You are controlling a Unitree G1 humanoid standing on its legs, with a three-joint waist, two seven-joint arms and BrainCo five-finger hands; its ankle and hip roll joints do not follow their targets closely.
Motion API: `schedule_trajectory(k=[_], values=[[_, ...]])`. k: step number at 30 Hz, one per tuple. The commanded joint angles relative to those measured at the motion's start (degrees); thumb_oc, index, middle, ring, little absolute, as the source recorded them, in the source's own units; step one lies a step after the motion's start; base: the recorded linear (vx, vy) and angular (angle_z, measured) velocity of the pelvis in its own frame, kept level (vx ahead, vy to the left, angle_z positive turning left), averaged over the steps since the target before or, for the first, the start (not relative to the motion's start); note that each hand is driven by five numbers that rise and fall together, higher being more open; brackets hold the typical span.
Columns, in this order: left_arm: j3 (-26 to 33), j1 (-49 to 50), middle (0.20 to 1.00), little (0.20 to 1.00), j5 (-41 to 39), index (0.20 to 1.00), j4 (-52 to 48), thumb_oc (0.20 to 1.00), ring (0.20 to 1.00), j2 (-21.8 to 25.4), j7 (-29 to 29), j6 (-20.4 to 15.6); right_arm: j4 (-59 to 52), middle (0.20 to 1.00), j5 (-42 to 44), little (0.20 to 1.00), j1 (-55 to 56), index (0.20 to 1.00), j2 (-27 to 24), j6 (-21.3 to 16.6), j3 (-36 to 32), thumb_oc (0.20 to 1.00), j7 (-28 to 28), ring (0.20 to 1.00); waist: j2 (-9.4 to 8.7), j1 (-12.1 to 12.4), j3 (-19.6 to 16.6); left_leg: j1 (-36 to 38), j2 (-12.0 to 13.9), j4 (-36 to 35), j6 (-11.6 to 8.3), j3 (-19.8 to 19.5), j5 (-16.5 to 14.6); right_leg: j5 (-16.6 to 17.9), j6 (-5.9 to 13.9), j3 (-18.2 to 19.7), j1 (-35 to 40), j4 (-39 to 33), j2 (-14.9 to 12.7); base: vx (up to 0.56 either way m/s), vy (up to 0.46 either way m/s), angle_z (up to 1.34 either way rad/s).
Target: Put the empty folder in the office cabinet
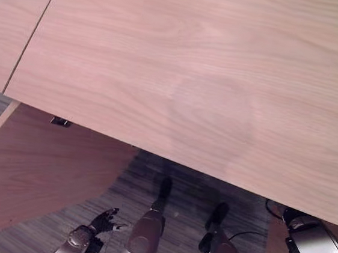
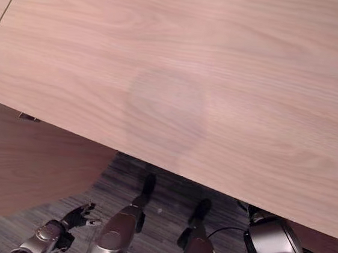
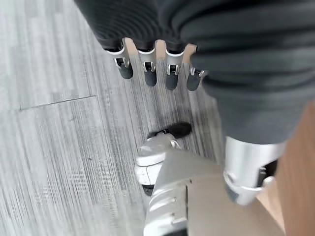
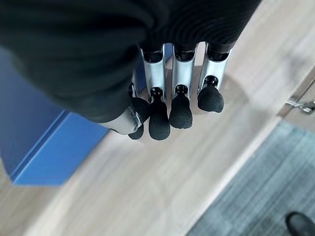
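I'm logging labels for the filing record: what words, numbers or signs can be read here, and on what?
None can be read.
The blue folder shows a plain face, no label visible.
The wooden desk top bears only grain.
The right hand and left hand carry no legible marking.
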Motion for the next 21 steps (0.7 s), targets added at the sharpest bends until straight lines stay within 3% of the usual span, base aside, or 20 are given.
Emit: schedule_trajectory(k=[1, 5, 9, 12, 14, 17, 20, 21], values=[[-2.34, -1.49, 1.0, 1.0, -2.28, 1.0, 1.23, 1.0, 1.0, -2.26, -0.03, -0.64, 1.81, 0.2, 2.96, 0.2, -1.8, 0.2, 0.3, -0.83, 1.12, 0.2, -0.63, 0.2, -0.76, 1.75, -0.64, -3.73, -0.68, 4.05, 0.28, -2.62, -1.1, -4.69, 4.43, 5.18, -6.31, 12.41, -4.71, -0.07, -0.05, 0.01], [-4.55, -2.37, 1.0, 1.0, -2.88, 1.0, -1.49, 1.0, 1.0, -0.89, 0.06, -0.86, 3.4, 0.2, 5.64, 0.2, -7.07, 0.2, -3.66, -1.69, -0.04, 0.2, -2.35, 0.2, 0.43, 1.93, 0.55, -10.1, -1.02, 8.78, 0.04, -3.05, -2.09, -6.38, 4.26, 5.18, -12.66, 17.63, -5.5, -0.04, -0.043, 0.14], [-5.33, -1.87, 1.0, 1.0, -3.17, 1.0, -3.14, 1.0, 1.0, 0.16, -0.49, -0.82, 5.09, 0.2, 6.8, 0.2, -10.04, 0.2, -6.63, -1.78, -0.29, 0.2, -2.7, 0.2, 1.16, 2.1, 0.7, -11.75, -0.97, 8.69, 0.02, -3.05, -1.82, -6.86, 4.29, 5.3, -14.92, 19.06, -5.65, -0.01, -0.013, 0.08], [-6.48, -0.8, 1.0, 1.0, -3.35, 1.0, -5.21, 1.0, 1.0, 1.27, -1.63, -0.79, 6.4, 0.2, 7.75, 0.2, -14.34, 0.2, -11.37, -1.96, 0.38, 0.2, -3.03, 0.2, 1.91, 2.4, 0.82, -12.09, -0.77, 7.65, 0.02, -2.88, -1.53, -7.08, 4.38, 5.38, -16.74, 19.54, -5.65, 0.0, 0.0, 0.0], [-6.46, -0.81, 1.0, 1.0, -3.36, 1.0, -5.24, 1.0, 1.0, 1.23, -1.64, -0.76, 6.49, 0.2, 7.78, 0.2, -14.46, 0.2, -11.4, -1.99, 0.47, 0.2, -2.98, 0.2, 1.95, 2.38, 0.84, -12.1, -0.76, 7.63, 0.01, -2.87, -1.52, -7.08, 4.37, 5.38, -16.77, 19.55, -5.64, 0.01, -0.006, 0.07], [-7.63, 0.5, 1.0, 1.0, -3.7, 1.0, -7.3, 1.0, 1.0, 3.33, -3.26, -0.62, 7.69, 0.2, 8.89, 0.2, -21.85, 0.2, -17.94, -2.14, 2.68, 0.2, -3.63, 0.2, 2.38, 2.89, 0.5, -11.75, -0.63, 6.3, -0.05, -2.68, -1.23, -7.21, 4.44, 5.65, -17.9, 19.84, -5.7, 0.02, -0.005, 0.04], [-7.75, 1.03, 1.0, 1.0, -3.83, 1.0, -7.5, 1.0, 1.0, 3.64, -3.73, -0.59, 7.78, 0.2, 8.82, 0.2, -24.37, 0.2, -19.51, -2.24, 4.12, 0.2, -3.72, 0.2, 2.44, 2.93, 0.37, -11.44, -0.57, 5.82, -0.08, -2.54, -1.17, -7.2, 4.42, 5.7, -17.98, 19.82, -5.69, 0.04, -0.018, -0.01], [-8.02, 1.74, 1.0, 1.0, -3.88, 1.0, -8.08, 1.0, 1.0, 4.61, -4.34, -0.63, 7.5, 0.2, 8.0, 0.2, -28.43, 0.2, -21.84, -2.29, 6.96, 0.2, -3.94, 0.2, 1.92, 3.0, -0.43, -10.02, -0.59, 4.85, -0.31, -2.76, -2.66, -9.23, 4.97, 6.33, -17.2, 20.04, -5.5, 0.14, -0.06, -0.06]])
